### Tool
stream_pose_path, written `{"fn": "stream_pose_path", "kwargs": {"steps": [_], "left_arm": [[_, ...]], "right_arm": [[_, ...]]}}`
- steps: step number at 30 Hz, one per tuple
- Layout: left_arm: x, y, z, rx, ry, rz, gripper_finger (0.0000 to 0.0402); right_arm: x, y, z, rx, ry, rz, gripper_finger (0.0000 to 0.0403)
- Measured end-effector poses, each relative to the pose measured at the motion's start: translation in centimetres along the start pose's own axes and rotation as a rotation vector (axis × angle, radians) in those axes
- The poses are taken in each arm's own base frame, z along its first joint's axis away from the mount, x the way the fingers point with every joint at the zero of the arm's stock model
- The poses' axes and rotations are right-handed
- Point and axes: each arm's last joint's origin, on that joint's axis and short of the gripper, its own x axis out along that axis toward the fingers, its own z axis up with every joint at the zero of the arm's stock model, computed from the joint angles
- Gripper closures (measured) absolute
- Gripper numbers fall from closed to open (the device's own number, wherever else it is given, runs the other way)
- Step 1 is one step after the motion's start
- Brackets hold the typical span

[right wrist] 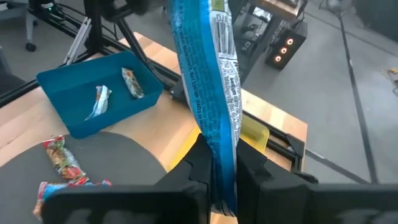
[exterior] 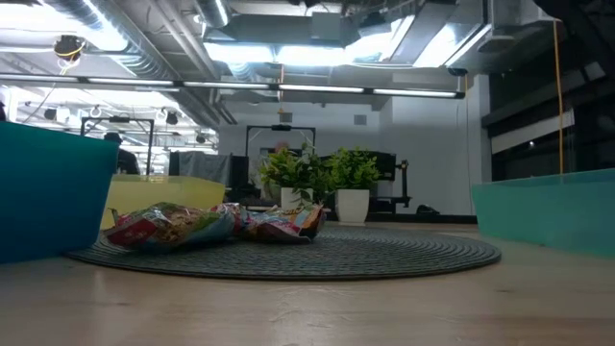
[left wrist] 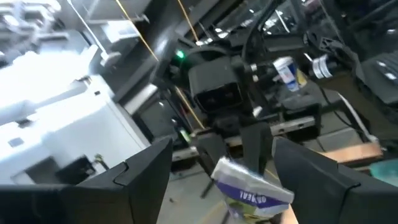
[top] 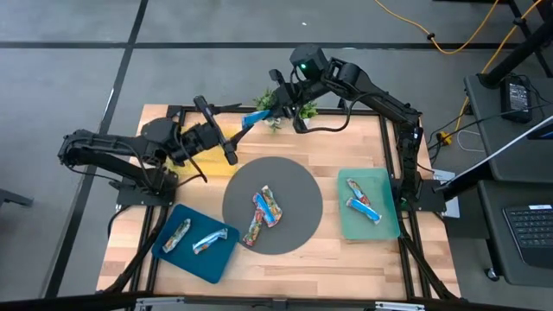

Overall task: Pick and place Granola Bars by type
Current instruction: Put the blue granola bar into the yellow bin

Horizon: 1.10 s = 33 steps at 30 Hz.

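My right gripper [top: 275,108] is above the table's far edge and is shut on a bright blue granola bar [top: 255,118], which also shows in the right wrist view [right wrist: 208,81]. My left gripper [top: 233,131] is open. Its fingers stand on either side of the bar's free end [left wrist: 252,190] without touching it. Two silver-grey bars [top: 194,238] lie in the blue tray [top: 216,268]. One blue bar and one multicoloured bar lie in the green tray [top: 389,225]. Multicoloured bars [top: 263,214] lie on the round grey mat [top: 294,233]; they also show in the low view [exterior: 192,226]. My right gripper pinches one end of the blue bar [right wrist: 219,163] between its two fingers [right wrist: 249,177]. The bar runs on along the fingers and sticks out past their tips toward my left gripper. It is lifted clear of the table.
A yellow tray [top: 220,160] lies below my left gripper. A small potted plant [top: 289,105] stands at the table's far edge beside my right gripper. The dark frame rails [top: 406,173] run along the table's sides.
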Motion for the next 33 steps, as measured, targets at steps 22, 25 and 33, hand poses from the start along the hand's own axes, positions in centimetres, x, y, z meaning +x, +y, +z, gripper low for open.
{"fn": "stream_pose_path", "kwargs": {"steps": [22, 25, 33], "left_arm": [[1.1, 1.2, -1.5, -0.129, 0.017, -0.109, 0.0294], [1.1, 1.2, -1.5, -0.116, 0.017, -0.108, 0.0343], [1.1, 1.2, -1.5, -0.101, 0.022, -0.100, 0.0383]], "right_arm": [[0.4, 0.1, 0.7, -0.030, -0.018, -0.049, 0.0347], [0.4, 0.0, 0.7, -0.025, -0.014, -0.054, 0.0346], [0.4, 0.0, 0.7, 0.000, -0.013, -0.058, 0.0342]]}}
